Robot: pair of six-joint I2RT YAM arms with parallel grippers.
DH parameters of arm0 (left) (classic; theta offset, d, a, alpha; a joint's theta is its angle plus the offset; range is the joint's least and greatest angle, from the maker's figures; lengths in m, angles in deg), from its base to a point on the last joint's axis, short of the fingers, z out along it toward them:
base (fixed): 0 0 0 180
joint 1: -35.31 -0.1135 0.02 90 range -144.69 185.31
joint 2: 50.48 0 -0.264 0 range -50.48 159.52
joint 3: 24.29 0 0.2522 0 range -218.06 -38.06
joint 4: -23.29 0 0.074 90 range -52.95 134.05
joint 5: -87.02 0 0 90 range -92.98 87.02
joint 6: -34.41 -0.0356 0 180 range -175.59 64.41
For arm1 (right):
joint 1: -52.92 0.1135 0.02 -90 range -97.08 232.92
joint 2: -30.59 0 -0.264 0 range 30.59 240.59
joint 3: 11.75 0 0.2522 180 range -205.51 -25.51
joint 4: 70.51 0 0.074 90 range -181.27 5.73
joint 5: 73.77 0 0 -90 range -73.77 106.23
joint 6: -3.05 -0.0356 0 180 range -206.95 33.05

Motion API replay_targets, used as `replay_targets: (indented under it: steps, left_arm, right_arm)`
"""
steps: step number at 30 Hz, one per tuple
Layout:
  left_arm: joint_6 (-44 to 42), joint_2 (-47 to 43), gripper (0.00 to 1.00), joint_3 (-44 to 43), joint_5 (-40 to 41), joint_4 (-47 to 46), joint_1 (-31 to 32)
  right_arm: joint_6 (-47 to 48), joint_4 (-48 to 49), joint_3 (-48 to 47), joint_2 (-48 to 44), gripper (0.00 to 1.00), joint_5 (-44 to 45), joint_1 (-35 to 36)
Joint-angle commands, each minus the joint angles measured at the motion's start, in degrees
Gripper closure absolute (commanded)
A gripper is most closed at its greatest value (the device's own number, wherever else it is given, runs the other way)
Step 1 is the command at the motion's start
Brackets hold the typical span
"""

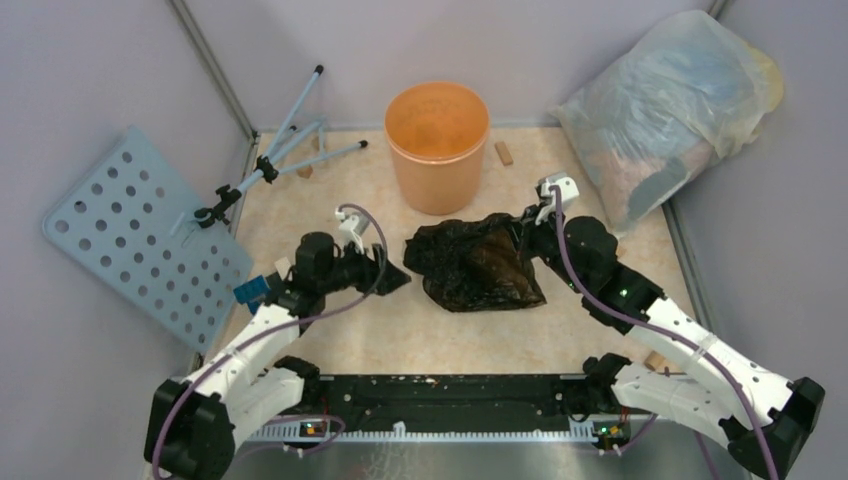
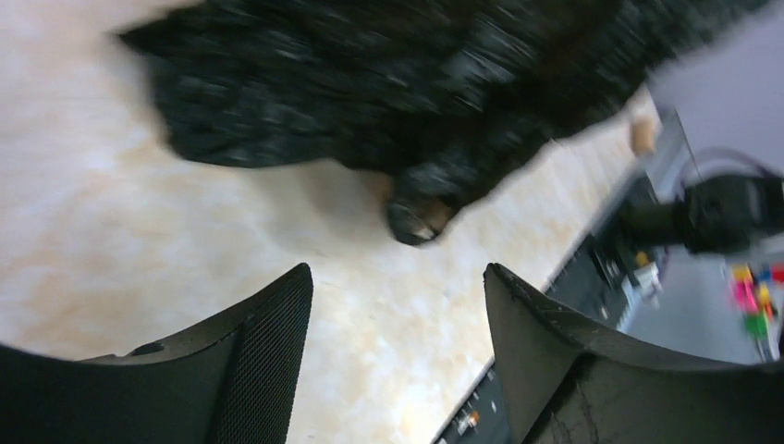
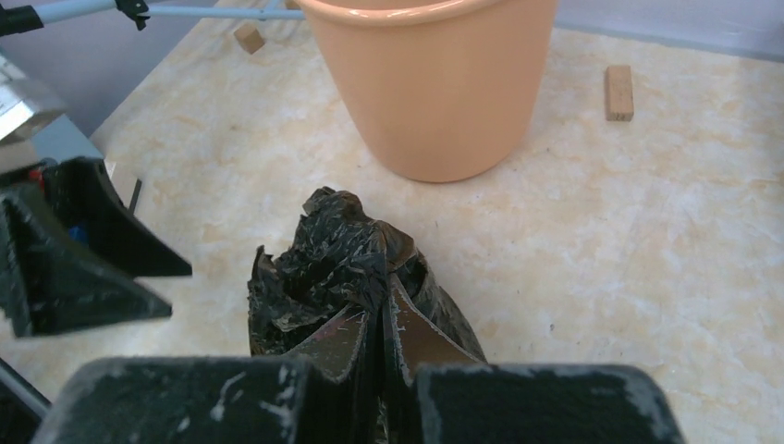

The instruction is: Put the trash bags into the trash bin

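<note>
Bag [image 1: 475, 262] pinched at one edge by closed right jaws; left jaws gape, empty. We judge that floppy slack may snag the bin [image 1: 437, 145] rim and tip it.

No legible txt, labels, brands or nos. in any view. Small coloured patches [image 2: 751, 301] at the right edge of the left wrist view are too blurred to read.
</note>
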Motion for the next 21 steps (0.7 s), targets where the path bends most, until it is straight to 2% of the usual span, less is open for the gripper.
replay_targets:
  steps: [1,5,10,18,21]
  left_arm:
    - [-1.87,-4.72,0.26,3.91,-5.46,-9.21,8.56]
    - [-2.31,-0.37,0.33,2.43,0.39,-9.40,14.91]
    - [-3.59,2.41,0.38,2.02,6.47,-9.38,15.60]
    - [-4.74,7.30,0.28,2.33,6.18,-14.01,15.72]
    - [-5.22,12.55,0.29,0.39,4.84,-15.62,15.73]
  right_arm:
    - [-1.53,1.26,-2.59,0.24,1.00,0.53,-0.46]
    - [-1.97,1.26,-2.79,0.24,1.00,-0.29,-0.51]
    - [-2.04,0.53,-3.29,0.34,1.00,-1.50,-0.46]
    - [-2.22,0.68,-3.13,0.03,1.00,-1.87,-0.46]
    - [-2.44,0.05,-3.25,0.35,1.00,-2.10,-0.44]
